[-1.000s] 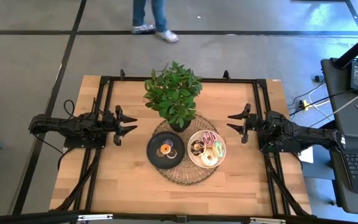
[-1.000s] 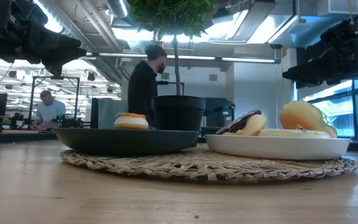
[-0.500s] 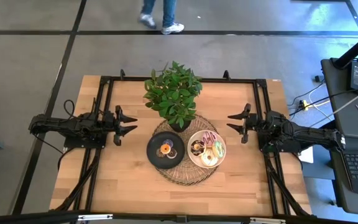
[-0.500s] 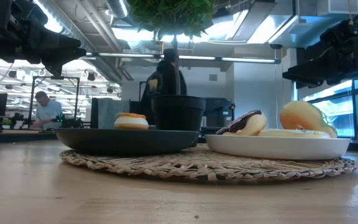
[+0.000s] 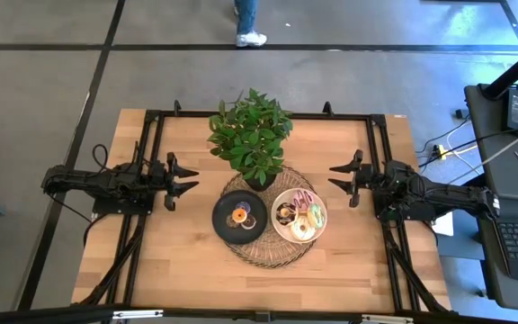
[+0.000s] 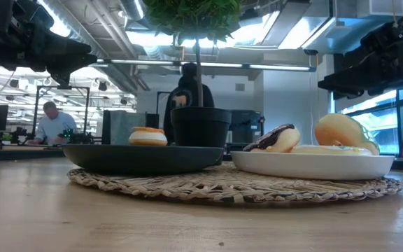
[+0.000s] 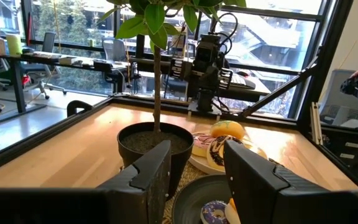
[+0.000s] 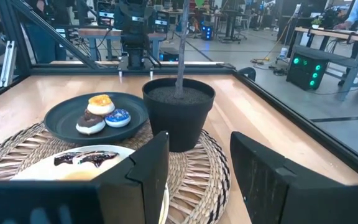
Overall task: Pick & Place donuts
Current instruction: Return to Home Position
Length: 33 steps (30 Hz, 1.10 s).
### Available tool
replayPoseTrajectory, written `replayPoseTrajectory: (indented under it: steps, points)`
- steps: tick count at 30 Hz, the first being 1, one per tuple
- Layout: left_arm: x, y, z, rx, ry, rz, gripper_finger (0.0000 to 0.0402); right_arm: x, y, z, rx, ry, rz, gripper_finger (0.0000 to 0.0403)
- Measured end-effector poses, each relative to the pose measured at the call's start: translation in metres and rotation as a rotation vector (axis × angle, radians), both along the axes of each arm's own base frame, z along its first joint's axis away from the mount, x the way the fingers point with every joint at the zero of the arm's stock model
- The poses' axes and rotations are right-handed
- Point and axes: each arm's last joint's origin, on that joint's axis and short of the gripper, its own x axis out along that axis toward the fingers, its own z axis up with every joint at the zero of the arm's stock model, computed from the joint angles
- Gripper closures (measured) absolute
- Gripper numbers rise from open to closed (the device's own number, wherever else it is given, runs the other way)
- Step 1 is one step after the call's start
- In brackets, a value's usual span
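Four donuts, one orange-iced [image 8: 100,102], two brown [image 8: 91,123] and one blue [image 8: 117,117], lie on the black plate [image 5: 223,219]. Several more donuts [image 5: 302,219] lie on the white plate [image 5: 278,230] to its right. Both plates rest on a round woven mat [image 5: 268,256] at the table's middle. My left gripper [image 5: 192,181] hovers open, level, left of the plates. My right gripper [image 5: 332,176] hovers open, level, right of them. Both point toward the middle. Nothing is between the fingers of either gripper.
A potted plant [image 5: 251,135] in a black pot [image 8: 179,112] stands on the mat's far part, just behind the plates and between the two grippers. Bare wood lies near the table's front edge [image 5: 268,288]. A person's foot [image 5: 251,39] shows on the floor beyond the far edge.
Both arms and all donuts have kept still. The person beyond the table's far edge has walked toward the right.
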Motion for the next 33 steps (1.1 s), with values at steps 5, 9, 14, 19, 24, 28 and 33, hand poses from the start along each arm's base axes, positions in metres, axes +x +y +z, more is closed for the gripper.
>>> replayPoseTrajectory:
  steps: [5, 9, 14, 19, 24, 28, 33]
  points:
    - [0.0000, 0.0000, 0.0000, 0.000, 0.000, 0.000, 0.0256, -0.0019, 0.0003, 0.0028, -0.006, -0.033, 0.000, 0.0230]
    - [0.0000, 0.0000, 0.0000, 0.000, 0.000, 0.000, 0.0254, -0.0039, 0.0007, 0.0056, -0.011, -0.068, 0.000, 0.0230]
    - [0.0000, 0.0000, 0.0000, 0.000, 0.000, 0.000, 0.0257, -0.0049, 0.0009, 0.0069, -0.014, -0.083, 0.000, 0.0230]
    - [0.0000, 0.0000, 0.0000, 0.000, 0.000, 0.000, 0.0256, -0.0060, 0.0011, 0.0082, -0.017, -0.101, 0.000, 0.0230]
    - [0.0000, 0.0000, 0.0000, 0.000, 0.000, 0.000, 0.0258, -0.0060, 0.0011, 0.0083, -0.017, -0.101, 0.000, 0.0230]
    - [0.0000, 0.0000, 0.0000, 0.000, 0.000, 0.000, 0.0257, -0.0059, 0.0011, 0.0082, -0.018, -0.100, 0.000, 0.0230]
    - [0.0000, 0.0000, 0.0000, 0.000, 0.000, 0.000, 0.0257, -0.0057, 0.0011, 0.0079, -0.018, -0.096, 0.000, 0.0230]
